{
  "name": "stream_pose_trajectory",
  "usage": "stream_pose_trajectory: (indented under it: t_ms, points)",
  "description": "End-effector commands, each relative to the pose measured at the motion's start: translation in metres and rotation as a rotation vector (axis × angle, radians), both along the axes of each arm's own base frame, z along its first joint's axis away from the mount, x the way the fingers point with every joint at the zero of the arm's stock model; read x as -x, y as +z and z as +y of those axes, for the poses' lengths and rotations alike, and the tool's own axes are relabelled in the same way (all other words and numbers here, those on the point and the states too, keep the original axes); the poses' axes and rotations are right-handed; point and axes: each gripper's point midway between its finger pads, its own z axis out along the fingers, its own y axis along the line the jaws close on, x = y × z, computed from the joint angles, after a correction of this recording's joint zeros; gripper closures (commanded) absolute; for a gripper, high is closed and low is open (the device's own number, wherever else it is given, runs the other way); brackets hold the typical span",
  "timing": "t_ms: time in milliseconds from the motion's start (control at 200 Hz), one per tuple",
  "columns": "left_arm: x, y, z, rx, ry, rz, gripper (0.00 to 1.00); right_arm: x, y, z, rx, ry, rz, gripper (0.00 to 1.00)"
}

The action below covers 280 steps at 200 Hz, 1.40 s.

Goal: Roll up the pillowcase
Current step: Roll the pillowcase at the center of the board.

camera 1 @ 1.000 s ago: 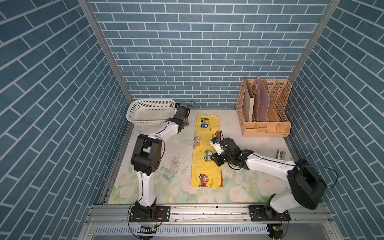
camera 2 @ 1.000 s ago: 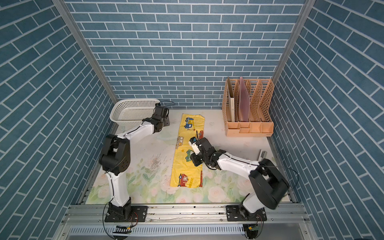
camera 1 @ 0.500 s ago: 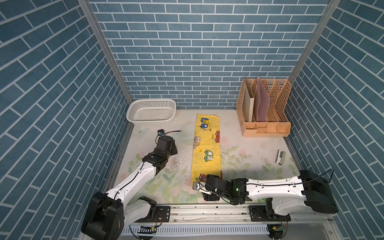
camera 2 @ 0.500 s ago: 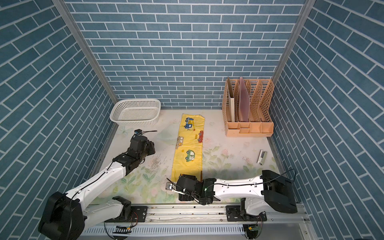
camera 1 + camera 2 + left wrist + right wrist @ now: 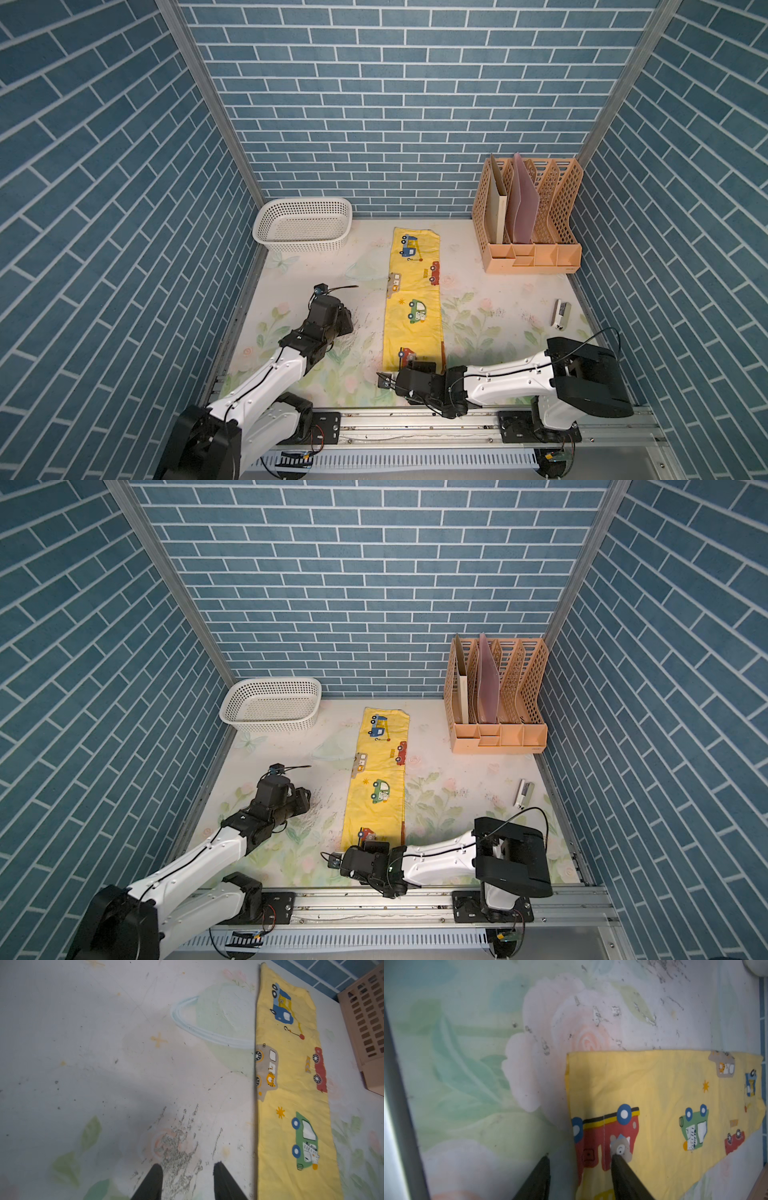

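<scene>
**A:** Start at the left. What's there?

**B:** A white mesh basket (image 5: 301,245) sits in the far corner against the wall. Nearer to us, the left claw (image 5: 187,1165) hangs over the flowered table cover (image 5: 104,1064). It is beside the cloth's long edge but apart from it. Its two fingers stand parted, with only scuffed cover showing between them. From above, those fingers are mostly lost under the dark wrist of the left arm (image 5: 266,378).

**A:** And the pillowcase?

**B:** The yellow pillowcase (image 5: 405,332) (image 5: 374,812) lies flat and unrolled. It is a long narrow strip down the middle of the table, running from near the back wall toward the front. In both top views the wrist of the right arm (image 5: 507,380) hides part of its near end.

**A:** Is the right claw holding it?

**B:** The right claw (image 5: 581,1156) is at that near short end. One finger is over the red truck print and the other is over bare cover, so the hem runs between them. They are parted, not pinched. I can't tell whether the tips touch the cloth.

**A:** Further right?

**B:** An orange file rack (image 5: 561,199) stands in the far right corner. A tan folder (image 5: 497,208) and a pink folder (image 5: 524,199) stand upright in its left slots. The left wrist view cuts the rack off at the frame. A small pale object (image 5: 561,315) lies near the right wall, too small to name.
</scene>
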Motion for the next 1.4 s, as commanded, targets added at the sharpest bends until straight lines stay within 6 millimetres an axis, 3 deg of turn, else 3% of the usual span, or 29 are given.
stream_pose_trajectory:
  t_ms: [0, 110, 170, 285, 350, 510, 620, 895, 1050, 1195, 1300, 1395]
  points:
    - [0.012, 0.01, -0.016, 0.103, -0.063, -0.035, 0.54, -0.01, -0.028, -0.028, 0.136, -0.029, -0.062, 0.68]
    - [0.02, 0.012, -0.013, 0.121, -0.06, -0.061, 0.51, -0.012, -0.046, -0.036, 0.221, -0.019, -0.076, 0.84]
    - [0.022, 0.013, -0.014, 0.128, -0.072, -0.072, 0.5, -0.012, -0.052, -0.036, 0.244, -0.013, -0.071, 1.0]
    - [0.024, 0.009, -0.022, 0.144, -0.121, -0.07, 0.49, -0.01, -0.05, -0.035, 0.23, -0.002, -0.032, 1.0]
    - [0.025, 0.007, -0.026, 0.145, -0.146, -0.065, 0.49, -0.009, -0.039, -0.03, 0.173, -0.005, 0.033, 1.0]
    - [0.025, 0.01, -0.034, 0.135, -0.196, -0.089, 0.48, 0.015, -0.003, -0.008, 0.014, 0.083, 0.436, 1.0]
    - [0.025, 0.013, -0.034, 0.13, -0.203, -0.108, 0.48, 0.025, 0.016, -0.003, -0.002, 0.103, 0.699, 1.0]
    - [0.026, 0.013, -0.039, 0.132, -0.233, -0.111, 0.48, 0.026, 0.053, 0.005, -0.021, 0.144, 0.999, 1.0]
    - [0.028, 0.021, -0.043, 0.151, -0.253, -0.171, 0.51, 0.012, 0.054, -0.002, -0.032, 0.133, 1.128, 1.0]
    - [0.032, 0.031, -0.047, 0.183, -0.275, -0.21, 0.54, -0.012, 0.038, -0.005, -0.018, 0.088, 1.161, 1.0]
    - [0.038, 0.035, -0.056, 0.205, -0.325, -0.235, 0.57, -0.027, 0.036, 0.001, -0.037, 0.094, 1.157, 1.0]
    - [0.047, 0.039, -0.065, 0.231, -0.377, -0.287, 0.57, -0.042, 0.046, 0.011, -0.079, 0.114, 1.147, 1.0]
